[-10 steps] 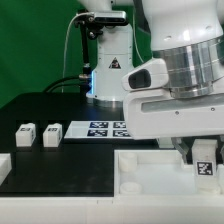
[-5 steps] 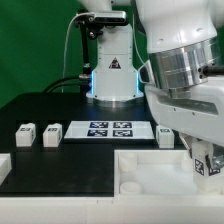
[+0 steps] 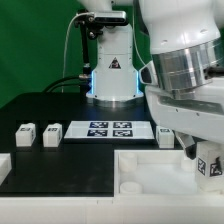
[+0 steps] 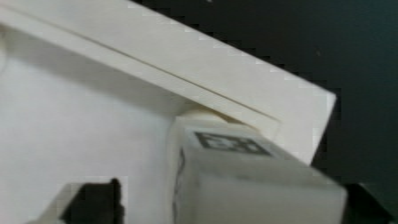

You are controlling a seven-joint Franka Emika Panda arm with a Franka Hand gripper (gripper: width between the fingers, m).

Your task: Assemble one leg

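My gripper [image 3: 207, 158] is open around a leg [image 3: 211, 169], a small white block with a black-and-white tag. The leg stands in the right corner of the large white tray-like part [image 3: 150, 172]. In the wrist view the leg [image 4: 240, 180] stands between the jaws of the gripper [image 4: 231, 208], tag outward, right by the tray part's raised corner wall [image 4: 214, 75]. A dark finger [image 4: 89, 202] shows on each side of it. Two more legs [image 3: 25, 133] [image 3: 51, 133] stand at the exterior view's left, and another leg [image 3: 165, 135] stands by the arm.
The marker board [image 3: 108, 128] lies on the black table in front of the robot base [image 3: 110, 75]. A white part's edge [image 3: 3, 166] shows at the exterior view's lower left. A green backdrop stands behind.
The gripper and the leg have shifted toward the exterior view's right, at the tray part's corner. The arm's move uncovered the leg standing behind it.
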